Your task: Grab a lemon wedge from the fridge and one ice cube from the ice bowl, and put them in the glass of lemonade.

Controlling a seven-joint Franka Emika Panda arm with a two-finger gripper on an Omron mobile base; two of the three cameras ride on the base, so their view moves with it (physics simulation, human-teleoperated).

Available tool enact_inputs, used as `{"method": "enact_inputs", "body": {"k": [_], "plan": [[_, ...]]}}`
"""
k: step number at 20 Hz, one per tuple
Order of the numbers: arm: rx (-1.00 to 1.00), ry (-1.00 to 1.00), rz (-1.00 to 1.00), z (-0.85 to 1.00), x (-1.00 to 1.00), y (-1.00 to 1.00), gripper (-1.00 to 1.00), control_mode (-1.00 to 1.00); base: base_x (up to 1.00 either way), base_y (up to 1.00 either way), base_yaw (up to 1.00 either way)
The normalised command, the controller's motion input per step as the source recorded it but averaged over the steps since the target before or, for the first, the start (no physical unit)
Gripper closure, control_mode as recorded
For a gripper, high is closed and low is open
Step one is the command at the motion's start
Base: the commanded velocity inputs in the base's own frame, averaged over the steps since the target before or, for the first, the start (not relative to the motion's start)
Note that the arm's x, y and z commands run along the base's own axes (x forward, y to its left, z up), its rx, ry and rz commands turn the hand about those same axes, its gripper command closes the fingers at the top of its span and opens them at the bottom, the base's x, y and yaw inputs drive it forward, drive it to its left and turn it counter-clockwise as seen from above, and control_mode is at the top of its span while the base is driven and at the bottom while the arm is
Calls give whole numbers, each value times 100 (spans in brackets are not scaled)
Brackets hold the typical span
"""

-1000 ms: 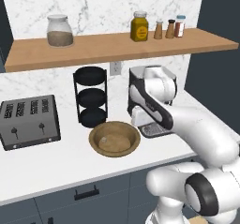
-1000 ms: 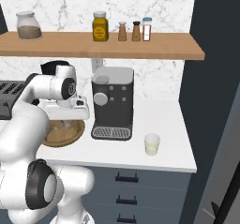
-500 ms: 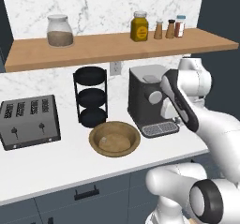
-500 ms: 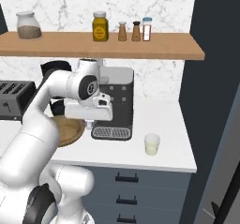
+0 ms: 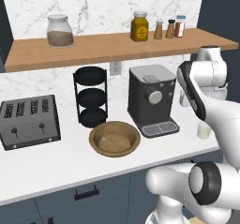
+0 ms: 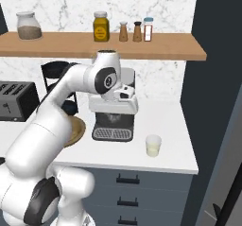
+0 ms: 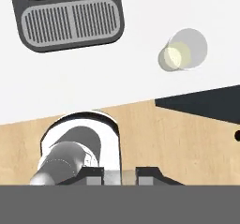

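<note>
the glass of lemonade (image 6: 152, 145) stands on the white bench (image 6: 165, 126), right of the coffee machine (image 5: 151, 99), below and to the right of the claw (image 7: 119, 175) raised in front of that machine. the claw's tips sit narrow, something pale between them; what it is i cannot tell. half a second ago the arm was further left, nearer the ice bowl (image 5: 115, 138).

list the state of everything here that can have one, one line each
glass of lemonade: upright on the counter, holding pale liquid
ice bowl: upright on the counter, contents unclear
gripper: jaws close together, cannot tell whether anything is held
toaster: slots empty
large glass jar: lidded, partly filled, on the shelf
coffee machine: nothing on its drip tray
black three-tier rack: tiers bare
</note>
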Motion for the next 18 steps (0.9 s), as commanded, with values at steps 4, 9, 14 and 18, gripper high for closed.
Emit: {"method": "enact_inputs", "body": {"k": [4,9,14,18], "plan": [[-2,-2,-20,-20,29,-81,100,-100,0,0,0],[14,-7,-14,-69,25,-63,100,-100,0,0,0],[0,-6,-4,-21,43,-4,100,-100,0,0,0],[0,-5,0,-20,19,-11,100,-100,0,0,0]]}}
